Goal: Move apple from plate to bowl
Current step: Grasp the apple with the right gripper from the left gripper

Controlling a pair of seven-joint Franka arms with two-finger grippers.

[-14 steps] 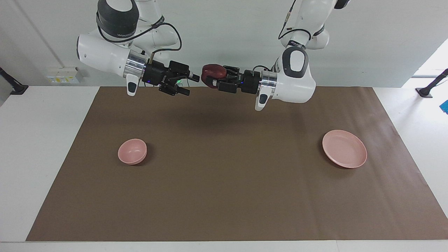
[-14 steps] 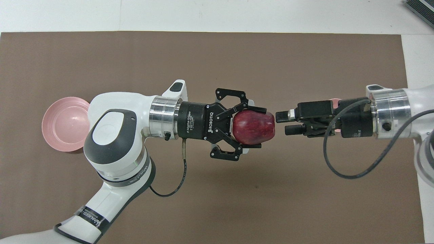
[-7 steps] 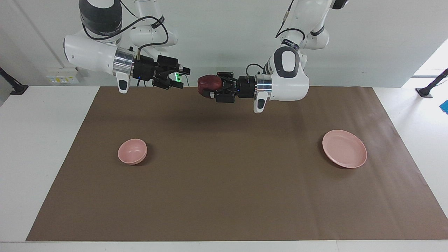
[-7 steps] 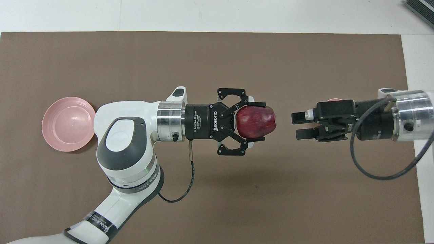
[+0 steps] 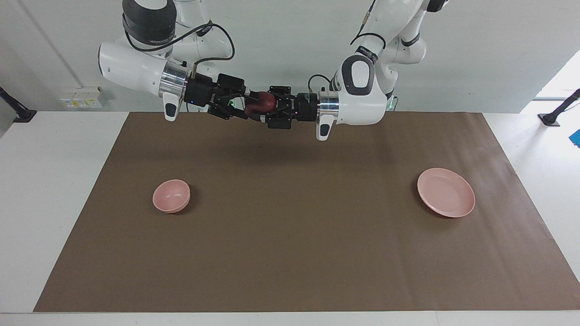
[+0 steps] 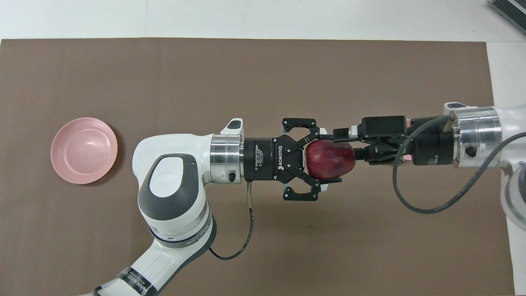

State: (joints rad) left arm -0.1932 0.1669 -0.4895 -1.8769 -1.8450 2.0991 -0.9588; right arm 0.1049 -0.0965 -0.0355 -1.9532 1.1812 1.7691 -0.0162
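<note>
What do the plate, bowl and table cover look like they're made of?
Plate and bowl: probably plastic or melamine, with a uniform matte pink and soft sheen. Table cover: likely brown paper or thin card, flat and matte with faint creases.

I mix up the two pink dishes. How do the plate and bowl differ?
The plate is wide and shallow; the bowl is narrower and deeper. The plate sits toward the left arm's end of the table, the bowl toward the right arm's. Both are pale pink, round and empty.

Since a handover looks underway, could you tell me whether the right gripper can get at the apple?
Probably yes: the right gripper has its fingers around the apple, which the left gripper holds in mid-air.
</note>
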